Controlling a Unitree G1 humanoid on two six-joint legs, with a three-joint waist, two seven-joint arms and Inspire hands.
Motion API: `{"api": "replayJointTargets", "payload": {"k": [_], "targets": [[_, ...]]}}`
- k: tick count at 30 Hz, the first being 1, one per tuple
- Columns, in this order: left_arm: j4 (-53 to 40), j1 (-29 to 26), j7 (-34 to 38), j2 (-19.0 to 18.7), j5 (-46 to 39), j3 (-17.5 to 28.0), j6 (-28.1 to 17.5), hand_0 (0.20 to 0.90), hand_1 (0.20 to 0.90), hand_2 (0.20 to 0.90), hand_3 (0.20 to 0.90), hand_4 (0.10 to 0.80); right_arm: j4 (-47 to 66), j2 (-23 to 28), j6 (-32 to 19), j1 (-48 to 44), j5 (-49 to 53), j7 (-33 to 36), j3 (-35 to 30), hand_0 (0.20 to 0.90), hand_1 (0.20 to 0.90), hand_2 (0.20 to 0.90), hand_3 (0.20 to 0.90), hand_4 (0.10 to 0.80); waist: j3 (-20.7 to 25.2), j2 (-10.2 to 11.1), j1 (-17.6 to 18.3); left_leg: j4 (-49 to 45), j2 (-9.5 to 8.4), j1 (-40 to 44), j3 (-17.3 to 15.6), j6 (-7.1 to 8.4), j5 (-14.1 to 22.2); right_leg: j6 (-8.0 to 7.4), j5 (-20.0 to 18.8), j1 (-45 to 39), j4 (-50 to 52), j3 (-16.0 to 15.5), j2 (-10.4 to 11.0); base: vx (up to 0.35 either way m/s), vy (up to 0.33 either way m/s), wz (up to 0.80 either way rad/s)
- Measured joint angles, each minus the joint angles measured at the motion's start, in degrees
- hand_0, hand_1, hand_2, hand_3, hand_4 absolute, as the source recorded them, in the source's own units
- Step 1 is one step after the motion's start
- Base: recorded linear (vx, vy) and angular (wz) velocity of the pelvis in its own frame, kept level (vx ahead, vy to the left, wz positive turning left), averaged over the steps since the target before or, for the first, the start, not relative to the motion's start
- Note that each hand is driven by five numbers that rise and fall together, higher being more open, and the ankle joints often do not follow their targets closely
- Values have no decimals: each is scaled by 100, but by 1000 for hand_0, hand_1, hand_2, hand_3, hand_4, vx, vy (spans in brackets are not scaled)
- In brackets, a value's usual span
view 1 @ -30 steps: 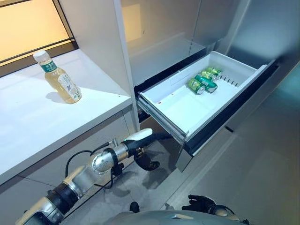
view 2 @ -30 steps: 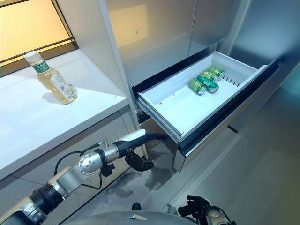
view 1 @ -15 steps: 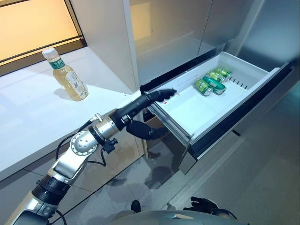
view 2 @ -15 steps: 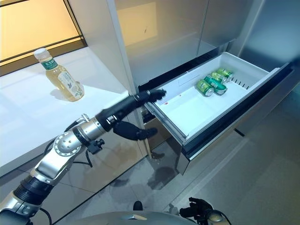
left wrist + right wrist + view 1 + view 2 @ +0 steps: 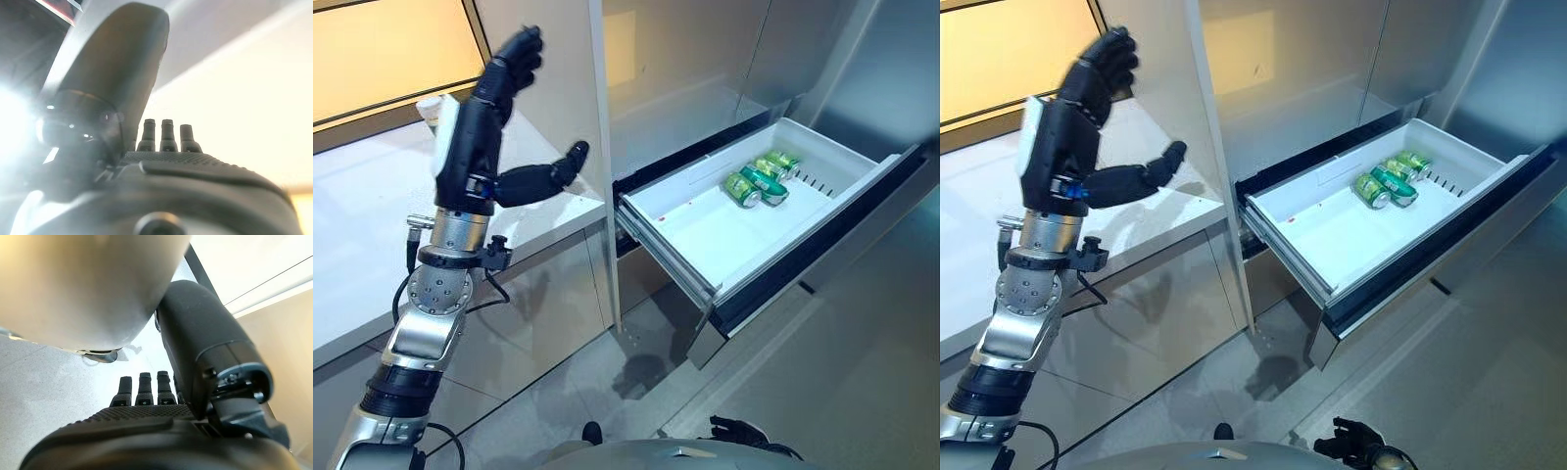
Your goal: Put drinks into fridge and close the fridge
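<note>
- White table [image 5: 362, 255] runs along the robot's left side, with tall grey fridge panels behind it and a grey floor below.
- The left hand [image 5: 480, 137] is raised high over the table, fingers straight and pointing up, thumb sticking out to the side. It holds nothing.
- Right behind that hand sits the bottle [image 5: 433, 106]. Only its pale cap peeks out past the hand, so the rest of it is hidden.
- The hand looks near the bottle, but it is hard to tell if they touch.
- Farther to the right, the fridge drawer [image 5: 680, 230] is pulled out wide. Its white tray is mostly bare.
- Four green cans [image 5: 756, 180] lie on their sides, close together, near the back of the drawer.
- The right hand [image 5: 1356, 452] hangs low at the bottom of the view, near the floor. Its fingers look relaxed and it has nothing in it.
- The step now looks like reaching for the bottle on the table.
- Next, the left hand probably needs to come down around the bottle's middle and squeeze it, then carry it over to the drawer.
- The drawer is not shut yet, so that part is left to do.
</note>
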State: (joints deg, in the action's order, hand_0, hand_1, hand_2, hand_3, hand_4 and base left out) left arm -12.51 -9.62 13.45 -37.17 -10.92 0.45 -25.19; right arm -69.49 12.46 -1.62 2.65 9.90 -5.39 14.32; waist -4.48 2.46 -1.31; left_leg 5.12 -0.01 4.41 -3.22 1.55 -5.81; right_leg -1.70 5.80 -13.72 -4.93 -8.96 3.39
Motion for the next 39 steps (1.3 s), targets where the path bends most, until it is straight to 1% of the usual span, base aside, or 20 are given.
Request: {"api": "replayJointTargets", "payload": {"k": [3,5,7,10,16,20,26,32,37,39], "targets": [[47,0,621,7,295,241,11,900,900,900,900,800,2,-3,10,13,-9,-9,-7,900,900,900,900,800,38,17,-5,0,-1,2,-1,0,0,0,0,0,1,5,0,0,0,0],[178,0,912,7,498,357,65,900,900,900,900,800,2,-3,19,23,-20,-10,-8,900,900,900,900,800,72,6,-3,0,-1,3,-3,0,0,0,0,0,1,7,1,0,0,0],[377,1,1179,7,636,450,287,900,900,900,900,800,3,-2,20,50,-41,-11,-21,900,900,900,900,800,118,-8,-3,0,1,3,-5,0,0,0,0,0,1,9,0,0,0,0],[657,29,1450,10,644,454,636,900,900,900,900,800,6,-3,29,60,-44,-14,-46,900,900,900,900,800,127,-10,-5,0,4,10,-9,0,0,3,-2,-1,3,18,-2,0,0,0],[1011,37,1494,59,632,448,1374,900,900,900,900,800,35,-4,71,61,-46,-20,-53,900,900,900,900,800,130,-6,3,0,3,13,-17,-1,0,3,-5,0,2,26,1,0,0,0],[1197,37,1614,69,628,440,1638,900,900,900,900,800,44,-3,145,44,-50,-47,-57,900,900,900,900,800,130,-6,17,0,5,17,-24,-1,0,3,-6,-1,2,31,1,0,0,0],[1561,37,1760,73,499,440,1872,900,900,900,900,800,45,-3,201,31,-55,-103,-58,900,900,900,900,800,130,-7,42,2,7,81,-35,0,0,4,-6,-58,1,41,1,0,0,0],[1577,37,1783,167,322,436,2043,900,900,900,900,800,55,-4,248,28,-55,-106,-59,900,900,900,900,800,133,-5,60,20,12,91,-46,0,1,2,-17,-62,2,55,-1,0,0,0],[1653,36,1709,168,-160,434,2228,900,900,900,900,800,62,-4,289,-14,-56,-116,-59,900,900,900,900,800,138,-10,142,3,11,93,-53,-1,0,2,-19,-62,3,61,1,0,0,0],[1842,32,1632,203,-330,432,2302,900,900,900,900,800,65,-4,294,-16,-57,-117,-59,900,900,900,900,800,151,-24,165,3,13,97,-63,-1,0,2,-20,-62,3,67,1,0,0,0]]}}
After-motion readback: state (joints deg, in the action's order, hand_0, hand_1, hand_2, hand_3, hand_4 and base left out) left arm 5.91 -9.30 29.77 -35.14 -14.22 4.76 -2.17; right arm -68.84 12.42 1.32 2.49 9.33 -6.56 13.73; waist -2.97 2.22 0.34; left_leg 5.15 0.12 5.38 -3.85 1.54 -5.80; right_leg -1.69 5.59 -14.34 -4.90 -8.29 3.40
